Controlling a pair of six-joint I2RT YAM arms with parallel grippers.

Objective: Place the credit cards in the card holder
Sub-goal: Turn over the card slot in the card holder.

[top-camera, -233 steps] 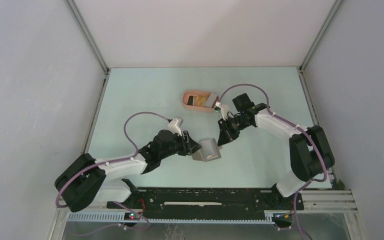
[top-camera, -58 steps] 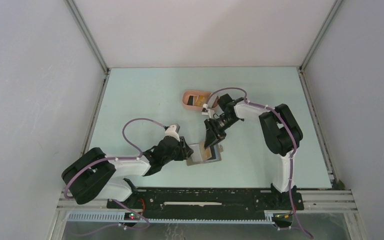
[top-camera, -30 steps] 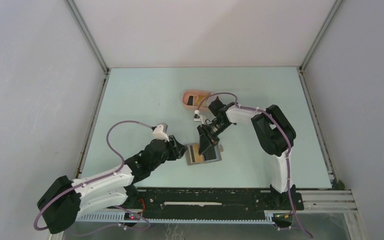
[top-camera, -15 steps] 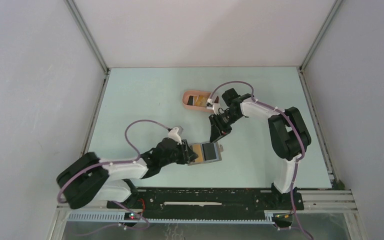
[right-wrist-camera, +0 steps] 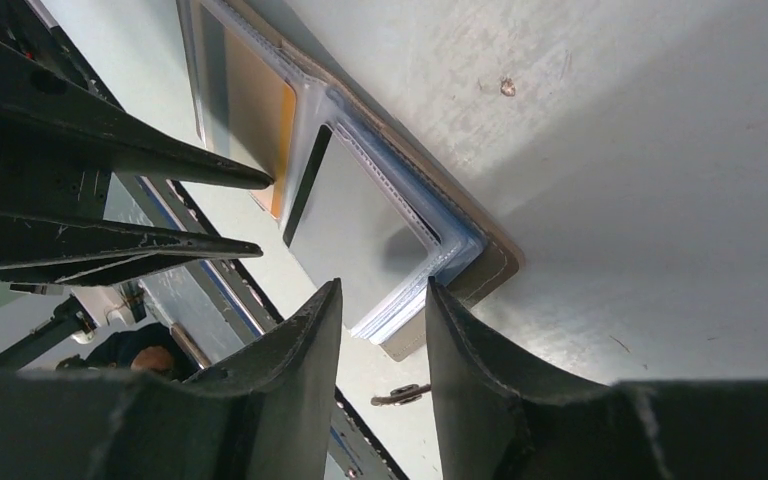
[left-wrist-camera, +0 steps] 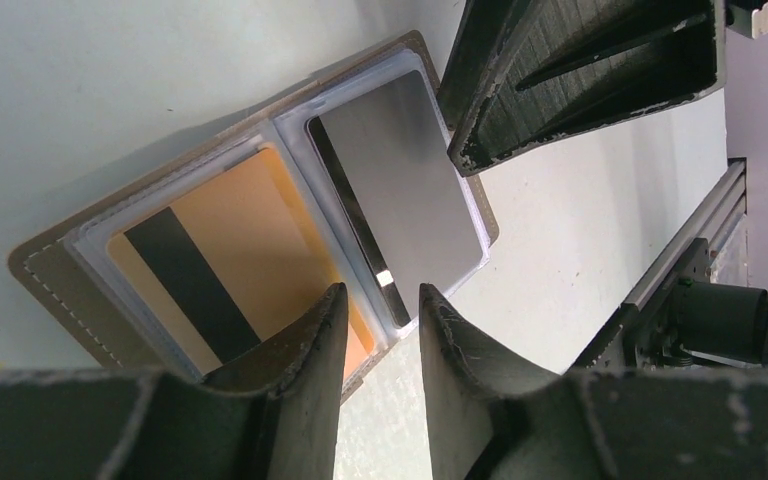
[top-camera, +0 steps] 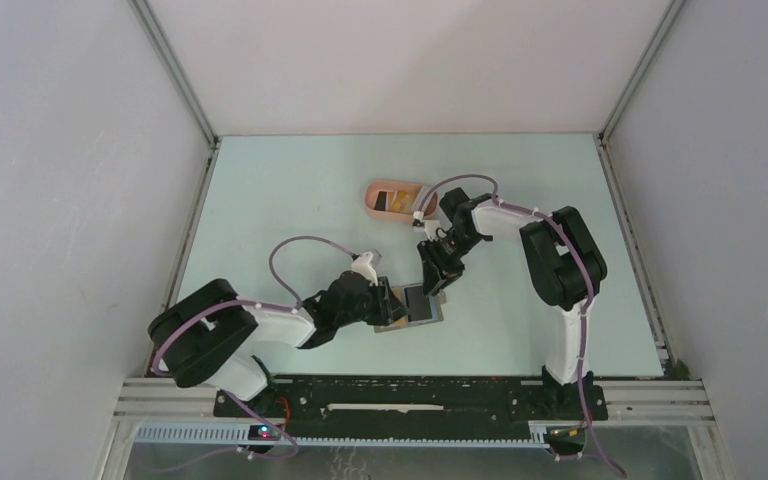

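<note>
Above card holder, left gripper and right gripper gape, grasping nothing; orange card, grey card sleeved.

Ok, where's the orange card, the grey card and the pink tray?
orange card [left-wrist-camera: 265, 205]: left wrist view, orange face
grey card [left-wrist-camera: 400, 190]: left wrist view, its middle
pink tray [top-camera: 371, 203]: top view, left rim

card holder: matt stitched leather-like cover, glossy clear plastic sleeves | grey card: smooth satin, metal-looking | orange card: smooth plastic | left fingers: matt rough black plastic | table: matt, smooth
</note>
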